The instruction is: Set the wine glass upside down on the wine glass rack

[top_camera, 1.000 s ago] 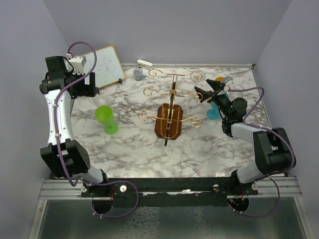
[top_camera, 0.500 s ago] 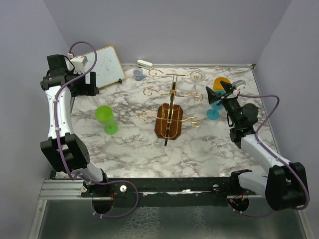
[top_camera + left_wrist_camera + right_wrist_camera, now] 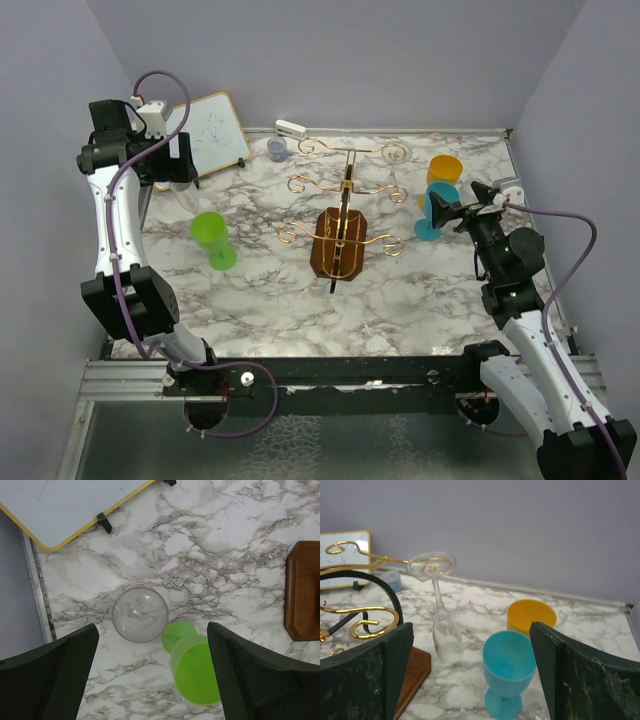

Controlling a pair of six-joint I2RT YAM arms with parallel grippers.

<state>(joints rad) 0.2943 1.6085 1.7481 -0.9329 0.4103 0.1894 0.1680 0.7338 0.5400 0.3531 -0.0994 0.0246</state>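
The clear, long-stemmed wine glass [image 3: 447, 635] hangs upside down from the gold wire wine glass rack with scroll-ended arms and a brown wooden base [image 3: 341, 240]. Its foot is caught in the scroll that reaches toward the far right corner of the marbled desk [image 3: 400, 300], with the bowl pointing down. So the placing looks done. The right gripper [image 3: 455, 207] hovers near the right edge with its jaws released and empty, apart from the glass. Just beside it are a teal plastic goblet [image 3: 509, 667] and a yellow cup [image 3: 531, 616]. The left gripper [image 3: 172, 165], jaws also released, hangs near the far left corner. Below it are a green plastic goblet [image 3: 196, 670] and a clear round vessel [image 3: 140, 613], which I cannot identify from above. Probably only parking the arms remains.
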